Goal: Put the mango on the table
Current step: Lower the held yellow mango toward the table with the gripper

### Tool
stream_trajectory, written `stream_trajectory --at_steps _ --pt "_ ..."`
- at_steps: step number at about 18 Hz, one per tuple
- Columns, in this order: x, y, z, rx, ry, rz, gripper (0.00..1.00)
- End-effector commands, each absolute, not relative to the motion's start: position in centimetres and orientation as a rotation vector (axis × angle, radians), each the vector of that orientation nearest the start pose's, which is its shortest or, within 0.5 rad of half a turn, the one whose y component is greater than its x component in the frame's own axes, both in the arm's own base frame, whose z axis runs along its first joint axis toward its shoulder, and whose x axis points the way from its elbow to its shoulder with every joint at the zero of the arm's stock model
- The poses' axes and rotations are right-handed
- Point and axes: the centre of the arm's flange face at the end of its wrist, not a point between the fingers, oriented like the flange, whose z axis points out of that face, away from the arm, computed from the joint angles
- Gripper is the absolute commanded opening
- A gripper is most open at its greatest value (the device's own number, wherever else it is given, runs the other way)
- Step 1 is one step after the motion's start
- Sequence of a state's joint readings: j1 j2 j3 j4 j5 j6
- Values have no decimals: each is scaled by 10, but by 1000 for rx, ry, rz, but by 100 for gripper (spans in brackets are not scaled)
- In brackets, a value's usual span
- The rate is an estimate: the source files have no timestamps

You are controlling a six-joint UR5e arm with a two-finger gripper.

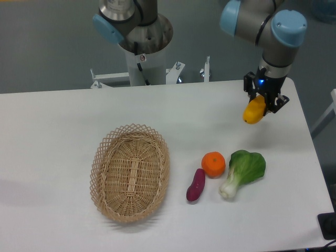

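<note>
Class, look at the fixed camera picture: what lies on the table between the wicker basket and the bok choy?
Between the wicker basket and the bok choy, the camera view shows two things: a purple sweet potato and, beside it, an orange.

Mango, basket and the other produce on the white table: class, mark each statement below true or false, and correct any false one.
1. The gripper holds the mango. True.
2. The wicker basket contains the orange. False: the basket holds nothing; the orange sits on the table to its right.
3. The purple sweet potato lies next to the orange. True.
4. The leafy green vegetable is left of the basket. False: it lies right of the orange, on the far side from the basket.
5. The mango is inside the basket. False: it is in the gripper, near the table's right rear corner.
</note>
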State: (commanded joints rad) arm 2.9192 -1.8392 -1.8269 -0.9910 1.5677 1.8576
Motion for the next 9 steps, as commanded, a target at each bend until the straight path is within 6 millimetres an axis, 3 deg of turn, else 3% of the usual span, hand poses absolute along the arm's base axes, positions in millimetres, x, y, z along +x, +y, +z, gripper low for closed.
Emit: stream_trajectory --at_steps 4,9 --pt "-507 241 246 -3050 762 46 44" --pt "-500 240 226 -3052 740 41 45"
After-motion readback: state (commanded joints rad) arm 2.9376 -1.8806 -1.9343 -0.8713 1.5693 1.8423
